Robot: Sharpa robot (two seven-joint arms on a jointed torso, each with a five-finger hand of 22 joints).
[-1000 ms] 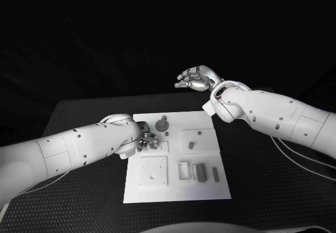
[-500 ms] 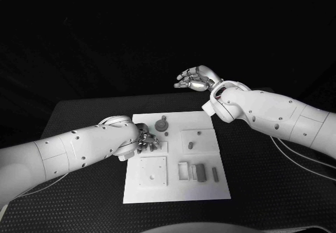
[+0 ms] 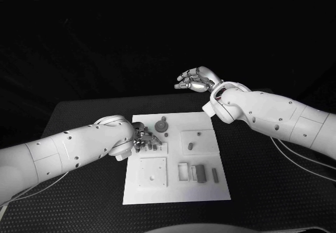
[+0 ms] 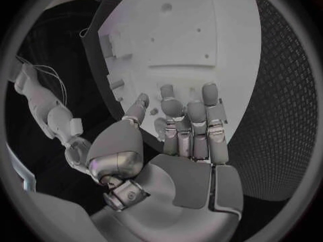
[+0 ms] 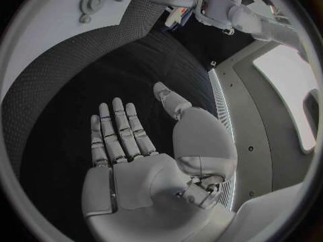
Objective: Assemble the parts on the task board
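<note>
Left robot hand [image 3: 145, 139] is hovering low over the left-centre of the white task board [image 3: 175, 191], fingers [image 4: 210, 108] bent and lying close side by side, nothing in them. Whether the fingertips are touching the board, cannot tell. Right robot hand [image 3: 195, 78] is hanging raised past the far edge of the black bench [image 3: 84, 194], well apart from the board, fingers loosely spread and slightly curled, holding nothing. Board is lying mid-bench. A grey gear [image 3: 161, 125] is sitting at its far part, just right of the left robot hand. A grey peg [image 3: 190, 144] is lying on the right square plate. Grey bar parts [image 3: 200, 172] are lying side by side on the near right.
</note>
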